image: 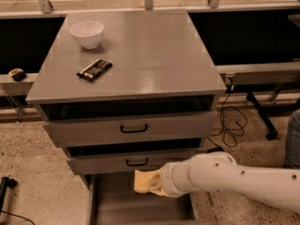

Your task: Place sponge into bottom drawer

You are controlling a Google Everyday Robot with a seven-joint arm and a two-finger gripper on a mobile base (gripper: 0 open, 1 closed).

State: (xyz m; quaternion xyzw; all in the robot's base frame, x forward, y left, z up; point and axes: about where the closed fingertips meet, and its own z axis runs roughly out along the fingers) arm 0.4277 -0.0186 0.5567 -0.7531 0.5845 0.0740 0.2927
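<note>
1. The gripper [158, 184] is hovering just above the bottom drawer [117, 206], and its jaws are pinching the sponge [142, 181] by its right end.
2. The sponge is looking light, soft and squashy. A gentle pinch across its thickness is probably suiting it best, and letting it fall is unlikely to harm it.
3. The bottom drawer is standing pulled out, showing bare grey floor under the sponge.
4. Well above the bottom drawer, the white bowl [87, 33] is sitting with nothing visible inside.

The smooth white tubular arm [234, 179], speckled with dark dots, ends in jaws (low over the bottom drawer [136, 211]).
</note>
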